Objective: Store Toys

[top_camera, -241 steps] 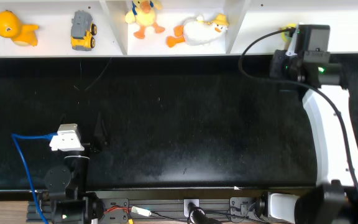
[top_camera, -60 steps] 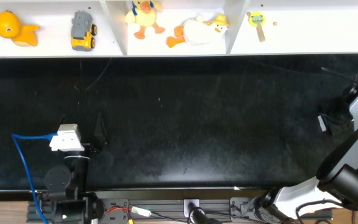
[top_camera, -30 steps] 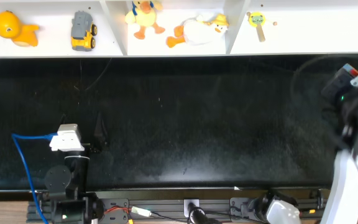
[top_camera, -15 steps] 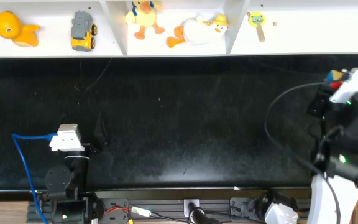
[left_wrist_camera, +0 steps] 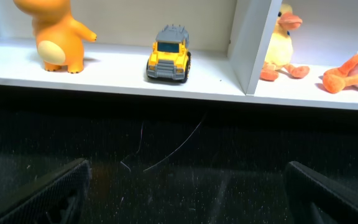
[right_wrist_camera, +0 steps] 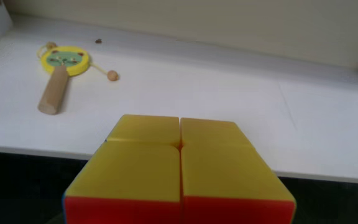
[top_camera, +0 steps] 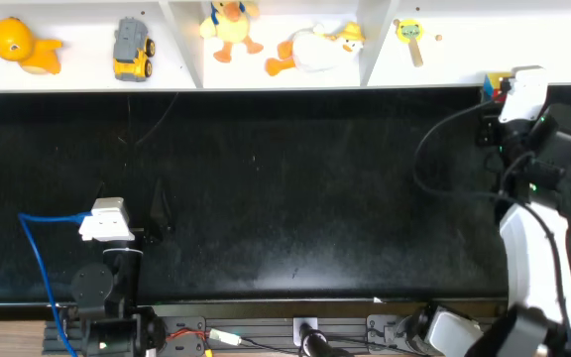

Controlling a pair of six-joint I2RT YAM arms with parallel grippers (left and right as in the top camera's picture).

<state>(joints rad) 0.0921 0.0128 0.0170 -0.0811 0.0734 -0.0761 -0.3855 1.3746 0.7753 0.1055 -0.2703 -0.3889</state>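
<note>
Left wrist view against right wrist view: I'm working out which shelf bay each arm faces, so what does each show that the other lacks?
Left wrist alone: an orange toy figure, a yellow toy truck, a plush duck and a bay divider. Right wrist alone: a yellow-topped puzzle cube close up and a wooden rattle drum. Both: the white shelf and the black tabletop below it.
</note>
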